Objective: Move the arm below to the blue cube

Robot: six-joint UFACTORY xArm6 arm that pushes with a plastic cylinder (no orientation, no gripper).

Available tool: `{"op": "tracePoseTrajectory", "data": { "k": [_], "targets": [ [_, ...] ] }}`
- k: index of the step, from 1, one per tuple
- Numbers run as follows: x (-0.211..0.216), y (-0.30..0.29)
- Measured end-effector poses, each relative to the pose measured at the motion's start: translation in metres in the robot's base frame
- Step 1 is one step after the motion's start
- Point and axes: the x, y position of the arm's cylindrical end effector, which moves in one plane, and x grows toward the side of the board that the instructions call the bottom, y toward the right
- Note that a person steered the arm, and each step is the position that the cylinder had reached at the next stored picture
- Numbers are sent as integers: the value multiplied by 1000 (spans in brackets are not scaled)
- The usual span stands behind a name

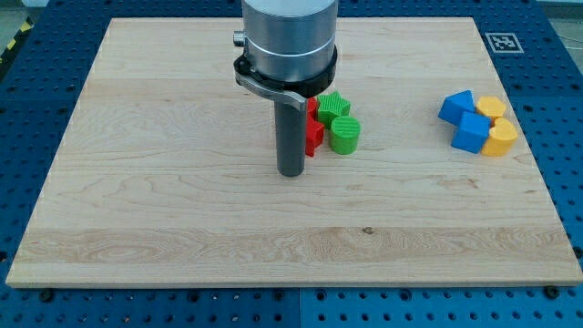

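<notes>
The blue cube lies at the view's right, touching a second blue block above it, a yellow block and a yellow heart-shaped block on its right. My tip rests on the board near the middle, far to the left of the blue cube and slightly lower in the view. The rod stands just left of a red block.
A green cylinder and a green star-shaped block sit right of the red block, close to my rod. The wooden board lies on a blue perforated table. A marker tag is at the top right.
</notes>
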Motion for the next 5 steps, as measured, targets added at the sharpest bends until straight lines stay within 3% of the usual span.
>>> {"op": "tracePoseTrajectory", "data": {
  "k": [2,5],
  "targets": [
    [0,4],
    [4,72]
  ]
}}
